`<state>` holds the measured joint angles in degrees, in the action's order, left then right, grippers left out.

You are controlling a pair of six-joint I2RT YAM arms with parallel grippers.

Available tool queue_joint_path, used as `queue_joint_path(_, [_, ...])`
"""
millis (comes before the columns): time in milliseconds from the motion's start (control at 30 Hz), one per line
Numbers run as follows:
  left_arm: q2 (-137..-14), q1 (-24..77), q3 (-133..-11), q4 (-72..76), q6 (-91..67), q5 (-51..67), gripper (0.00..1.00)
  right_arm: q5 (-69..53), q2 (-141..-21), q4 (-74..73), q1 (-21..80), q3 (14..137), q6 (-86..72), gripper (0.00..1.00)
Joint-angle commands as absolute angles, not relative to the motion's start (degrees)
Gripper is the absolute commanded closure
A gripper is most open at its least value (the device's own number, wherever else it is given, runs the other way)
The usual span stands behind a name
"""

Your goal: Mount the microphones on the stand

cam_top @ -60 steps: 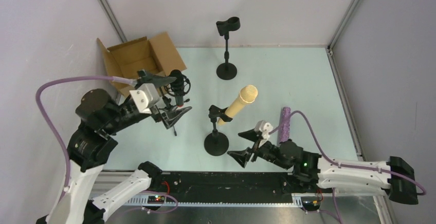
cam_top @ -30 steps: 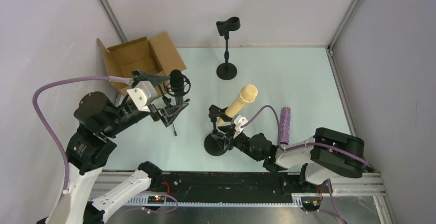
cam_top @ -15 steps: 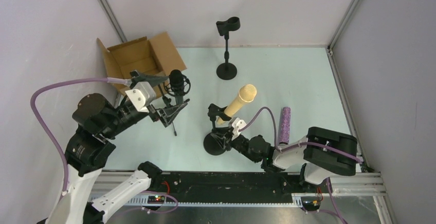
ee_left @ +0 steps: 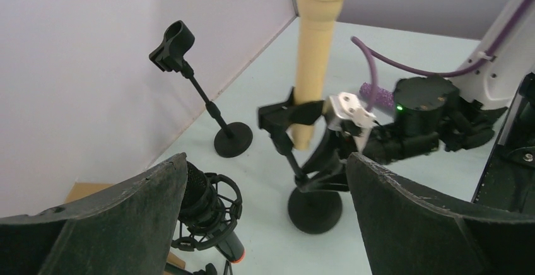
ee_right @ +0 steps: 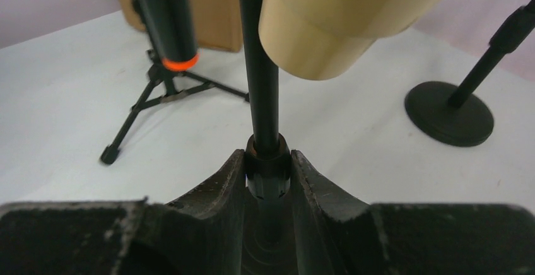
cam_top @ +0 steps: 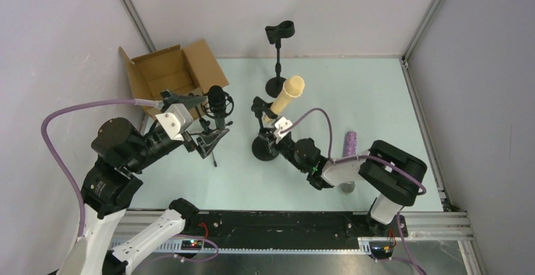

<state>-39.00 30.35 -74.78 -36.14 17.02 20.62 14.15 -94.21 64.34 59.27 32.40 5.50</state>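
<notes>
The right claw (ee_right: 267,173) is clenched on the pole of the middle stand (cam_top: 265,149), its two fingers (ee_right: 221,190) pressed against the black collar low on that pole, just above the round base. Out from there, the cream microphone (cam_top: 285,97) sits in this stand's clip, tilted with its head up and away from the robot, so that one looks done. The left claw (cam_top: 205,118) hangs released with its jaws wide apart and grasps nothing. It hovers by the tripod (ee_right: 158,92), where the black microphone (ee_left: 205,202) with its orange end down rests in a ring cradle, which also seems finished. The purple microphone (cam_top: 349,144) lies on the table (cam_top: 378,92) to the right, just beside the right arm and held by nothing, while the far stand (cam_top: 278,60) shows an empty clip. Judging by this, two of three are mounted and the purple one is left, most likely for the far stand. A cardboard box (cam_top: 170,70) stands open at the back left. The middle of the purple microphone is hidden behind the right arm. The cream head is cut off at the top of the left wrist view. How firmly either clip bites cannot be made out.
</notes>
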Motion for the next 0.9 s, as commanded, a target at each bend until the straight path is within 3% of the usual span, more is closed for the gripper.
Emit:
queue_joint_path(0, [-38.25, 30.08, -73.8, -35.26, 18.08, 20.19, 0.0, 8.62, -97.07, 67.77, 54.7, 42.25, 7.57, 1.0])
queue_joint_path(467, [-37.89, 29.97, -72.96, -35.24, 17.59, 19.19, 0.0, 2.82, -115.99, 65.28, 46.39, 67.18, 4.09, 1.0])
queue_joint_path(867, [-37.94, 29.99, -71.84, -35.15, 16.54, 20.14, 0.0, 0.95, -124.22, 60.3, 44.15, 78.83, 2.27, 1.0])
